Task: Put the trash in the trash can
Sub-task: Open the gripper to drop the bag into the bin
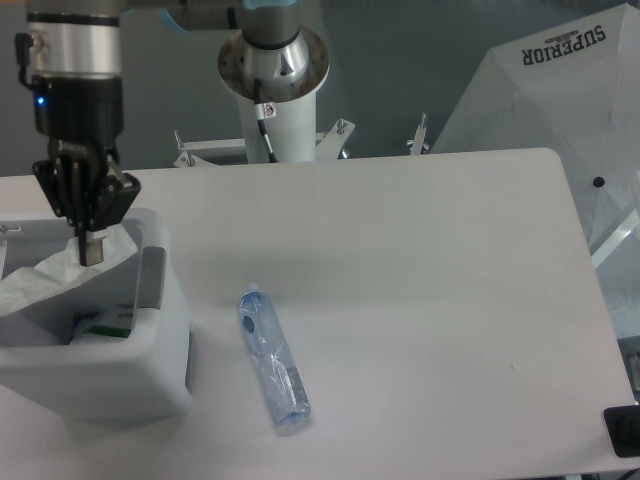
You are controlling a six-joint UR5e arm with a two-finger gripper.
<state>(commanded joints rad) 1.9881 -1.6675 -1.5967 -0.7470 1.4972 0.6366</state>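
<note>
1 arm, 1 gripper (90,245), hanging over the far-left part of the table (420,300) and reaching down into the top of the trash can (150,300). The fingers look pressed together with a narrow tip, pinching the edge of white crinkled material. 1 trash can, white and boxy with rounded corners, a thick rim and a grey side panel, at the near left of the table. Inside it: 1 white crinkled wrapper (50,280) hanging from the gripper's fingers across the can's opening, spilling toward the left edge, and a bit of green strip (112,328) low in the bin beside a white item; whether that is the same wrapper is unclear. 1 clear bluish plastic bottle (272,357) lies flat on the table just right of the can, not touching it, cap end pointing far, base end pointing near and slightly right. 1 white umbrella-like reflector (560,100) with "SUPERIOR" printed on it stands at the far right, beyond the table. 1 white arm base column (275,110) stands at the far edge, centre.
</note>
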